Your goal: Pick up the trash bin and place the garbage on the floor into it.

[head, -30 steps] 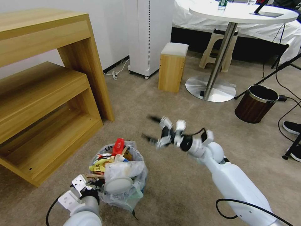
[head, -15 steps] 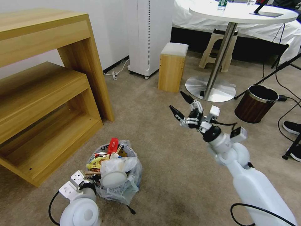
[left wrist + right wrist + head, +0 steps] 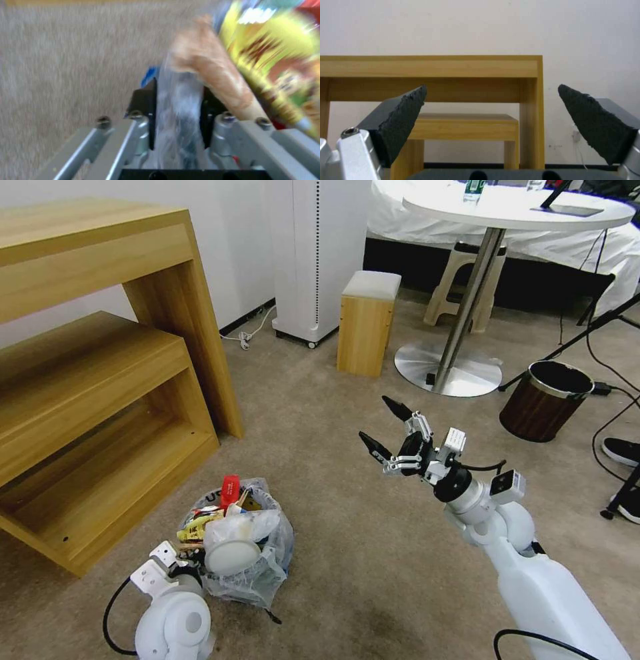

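Observation:
The trash bin [image 3: 248,573], lined with a clear plastic bag, sits low over the beige carpet floor [image 3: 347,567] at the lower left. It is heaped with garbage: a red wrapper [image 3: 230,490], a yellow wrapper [image 3: 195,527] and a white cup [image 3: 230,557]. My left gripper [image 3: 189,555] is opening on the bin's near rim. In the left wrist view its fingers [image 3: 146,100] are around the bag-covered rim [image 3: 178,107], beside a wooden stick [image 3: 213,72]. My right gripper [image 3: 385,428] hangs open and empty in mid-air, well to the right of the bin; its view [image 3: 492,87] faces the desk.
A wooden stepped desk [image 3: 100,380] stands at the left. A wooden stool [image 3: 367,323], a white appliance [image 3: 317,253] and the round table's base [image 3: 447,370] stand behind. A brown wood-grain bin [image 3: 545,400], cables and shoes [image 3: 620,450] are at the right.
My right gripper swung away from above the bin, right and back, staying open, and rose slightly. The bin, held by my left gripper, shifted a little left and lower.

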Robot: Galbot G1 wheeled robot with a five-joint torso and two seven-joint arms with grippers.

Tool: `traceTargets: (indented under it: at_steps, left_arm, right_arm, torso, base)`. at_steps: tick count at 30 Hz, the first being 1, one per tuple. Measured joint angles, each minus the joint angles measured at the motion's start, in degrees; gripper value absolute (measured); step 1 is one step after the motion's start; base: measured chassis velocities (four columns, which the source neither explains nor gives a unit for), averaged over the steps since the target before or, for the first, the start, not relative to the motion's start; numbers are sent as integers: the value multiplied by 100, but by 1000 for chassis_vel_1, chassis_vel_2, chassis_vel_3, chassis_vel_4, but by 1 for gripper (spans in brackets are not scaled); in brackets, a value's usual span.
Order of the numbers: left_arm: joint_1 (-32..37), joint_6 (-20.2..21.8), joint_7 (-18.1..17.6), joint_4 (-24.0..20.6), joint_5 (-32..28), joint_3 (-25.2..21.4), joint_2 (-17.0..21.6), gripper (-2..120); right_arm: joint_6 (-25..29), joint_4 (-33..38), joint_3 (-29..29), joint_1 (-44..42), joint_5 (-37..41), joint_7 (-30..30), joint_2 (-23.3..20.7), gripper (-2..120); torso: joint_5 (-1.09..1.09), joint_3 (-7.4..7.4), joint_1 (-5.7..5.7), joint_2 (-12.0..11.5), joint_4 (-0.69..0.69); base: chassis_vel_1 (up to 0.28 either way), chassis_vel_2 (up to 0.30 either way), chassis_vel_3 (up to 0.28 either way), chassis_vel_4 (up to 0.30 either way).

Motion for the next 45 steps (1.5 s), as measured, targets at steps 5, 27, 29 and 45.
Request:
traceTargets:
  at_steps: [5,27,29,45]
  left_arm:
    - [154,-113,248,-524,314,48,134,50]
    - [1109,-1731,3069,-1865,2640,-763,1320,100]
    - [1088,-1846,3330,-1836,2727,-910,1418,100]
    - [1315,-1984,3669,-1626,2492,-1277,2068,100]
  right_arm:
    - [28,-44,-7,-26,-25,-13,57,100]
    - [698,1095,1707,-1659,-1819,3354,291,100]
    - [671,1258,2048,-1871,-1843,3707,265,100]
    - [447,1612,2919,-2666,-1635,4496,324,100]
  torso:
    - [1,0,0,0,0]
    - [0,0,0,0,-1]
    - [2,0,0,0,-1]
    - [2,0,0,0,0]
  base:
    - [0,0,0,0]
    - [0,0,0,0]
    - [0,0,0,0]
    - [0,0,0,0]
